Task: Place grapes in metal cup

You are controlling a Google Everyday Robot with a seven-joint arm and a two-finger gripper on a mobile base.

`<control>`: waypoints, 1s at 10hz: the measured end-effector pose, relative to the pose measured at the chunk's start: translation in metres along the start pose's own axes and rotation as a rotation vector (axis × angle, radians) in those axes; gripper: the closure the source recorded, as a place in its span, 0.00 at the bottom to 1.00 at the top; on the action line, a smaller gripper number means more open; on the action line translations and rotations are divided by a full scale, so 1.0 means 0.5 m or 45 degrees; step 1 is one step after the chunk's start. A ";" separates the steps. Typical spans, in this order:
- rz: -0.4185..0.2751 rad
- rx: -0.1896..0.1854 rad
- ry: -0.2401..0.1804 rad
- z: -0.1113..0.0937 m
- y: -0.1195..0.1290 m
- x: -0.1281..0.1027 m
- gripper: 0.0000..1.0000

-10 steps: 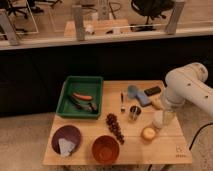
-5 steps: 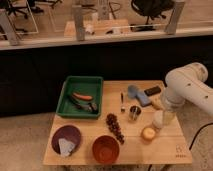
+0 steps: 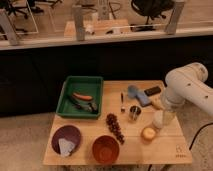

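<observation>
Nearest to me, at the front edge of the wooden table [image 3: 172,150], sat a red-brown bowl [image 3: 105,149]. To its left was a dark purple dish [image 3: 66,136] with a pale scrap [image 3: 65,146] lying in it. Off to the right stood a small round yellow-orange thing [image 3: 148,133].

Just behind the red-brown bowl lay the grapes [image 3: 115,127], a dark bunch stretched out on the bare wood at about the middle of the table. They were near the bowl's rim, though I could not tell whether they touched it. The metal cup [image 3: 135,112] stood upright a little behind and to the right of them, near but apart, and no grapes were in it.

On the right, a pale upright cylinder [image 3: 158,120] stood beside the yellow-orange thing. The robot's white arm [image 3: 189,87] bent down over that side, and its gripper [image 3: 168,110] hung well above and behind the cylinder, well to the right of the grapes. I could not tell whether it was wide, narrow or holding anything.

Further back on the left was a green tray [image 3: 84,78] holding an orange carrot-like item [image 3: 82,96] and some darker bits. To the right of it lay a thin utensil [image 3: 122,101], then a blue object [image 3: 138,94] and a black one [image 3: 152,91]. Beyond the table ran a dark wall topped by a glass partition [image 3: 45,22].
</observation>
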 end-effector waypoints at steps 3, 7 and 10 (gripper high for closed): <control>0.000 0.000 0.000 0.000 0.000 0.000 0.20; -0.367 0.044 -0.081 -0.047 0.000 -0.076 0.20; -0.838 0.118 -0.211 -0.081 0.012 -0.184 0.20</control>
